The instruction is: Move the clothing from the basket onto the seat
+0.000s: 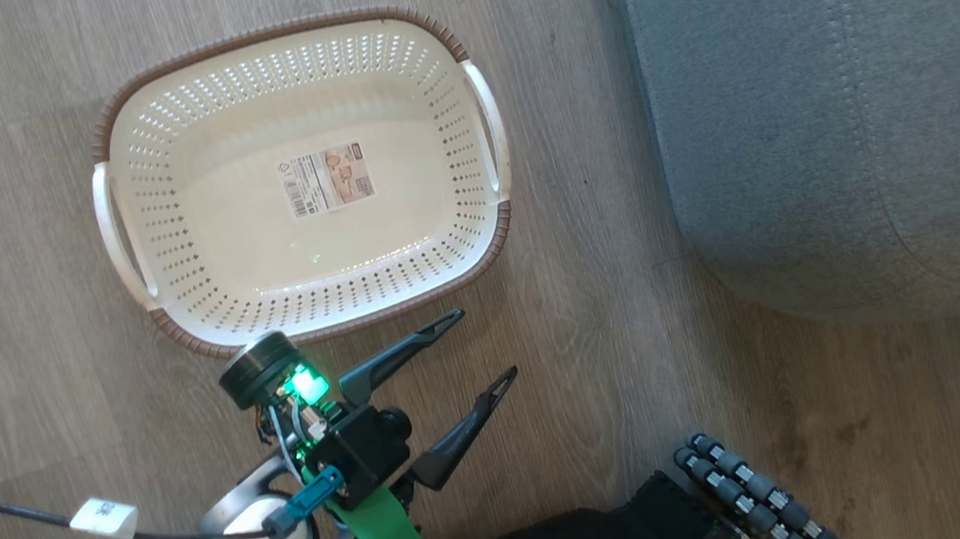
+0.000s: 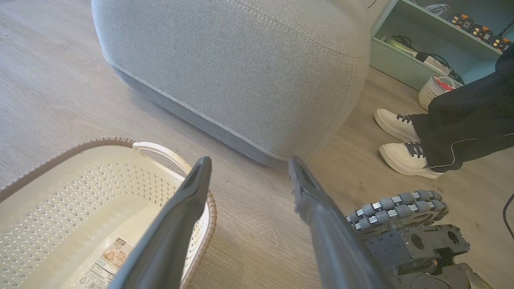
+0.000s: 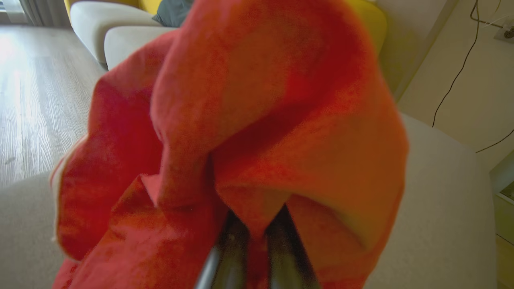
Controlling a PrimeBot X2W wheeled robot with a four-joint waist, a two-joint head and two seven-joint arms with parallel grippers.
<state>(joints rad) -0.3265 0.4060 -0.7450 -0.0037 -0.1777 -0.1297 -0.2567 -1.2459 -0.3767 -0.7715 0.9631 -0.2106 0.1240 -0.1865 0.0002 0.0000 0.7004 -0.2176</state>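
1. Right gripper (image 3: 257, 237): fingers pressed together, clamped on the clothing (image 3: 249, 112). The red bundle hangs in folds over the fingertips. Cannot tell whether it is one garment or both.
2. The seat (image 3: 441, 208) lies under and behind the bundle, so the step in hand reads as the release.
3. Basket (image 1: 177, 122), on the floor, holds its paper label (image 1: 325, 179) and no fabric. Nothing left to fetch, by my reading.
4. Left gripper (image 1: 486, 343): jaws wide apart, holding nothing, above the floor just beside the basket's near rim.
5. To do it well: lower until the fabric rests on the cushion, well inside its rounded edge. Then part the fingers and lift straight off, so no fold snags and drags over the side.
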